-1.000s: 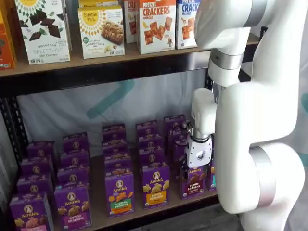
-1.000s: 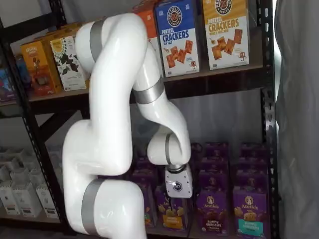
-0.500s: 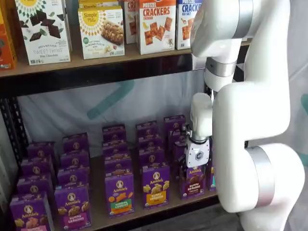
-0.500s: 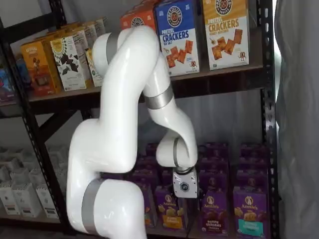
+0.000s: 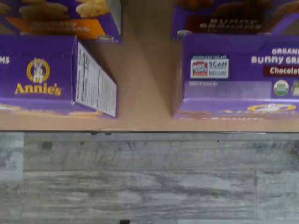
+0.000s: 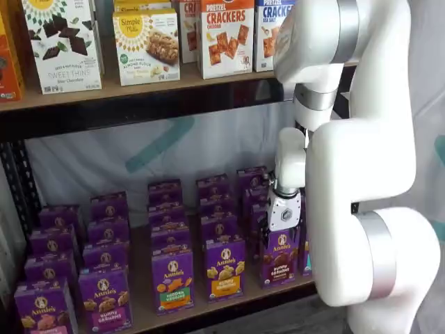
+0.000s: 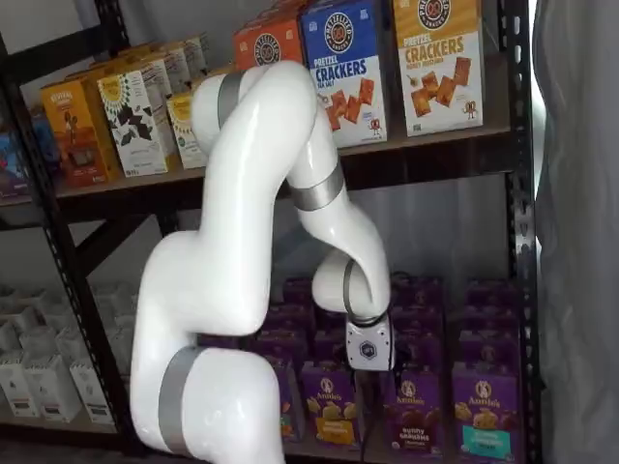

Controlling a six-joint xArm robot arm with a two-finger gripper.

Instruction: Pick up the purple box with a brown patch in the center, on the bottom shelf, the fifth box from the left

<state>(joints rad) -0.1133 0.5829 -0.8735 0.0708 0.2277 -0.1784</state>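
The purple box (image 6: 280, 257) stands at the front edge of the bottom shelf (image 6: 201, 306), to the right of the pincer (image 6: 284, 235). Only the wrist view shows the box's top (image 5: 238, 74), with "Chocolate" cut off. The pincer's fingers are hidden in both shelf views; its jaws are fully spread, holding nothing.

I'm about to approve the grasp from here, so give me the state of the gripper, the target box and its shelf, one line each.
gripper: to the left of the purple box, fingers not clearly shown, nothing held.
purple box: upright at the front edge, not gripped.
bottom shelf: stocked with upright purple boxes in rows.
yellow-patch box: upright, beside the target, untouched.
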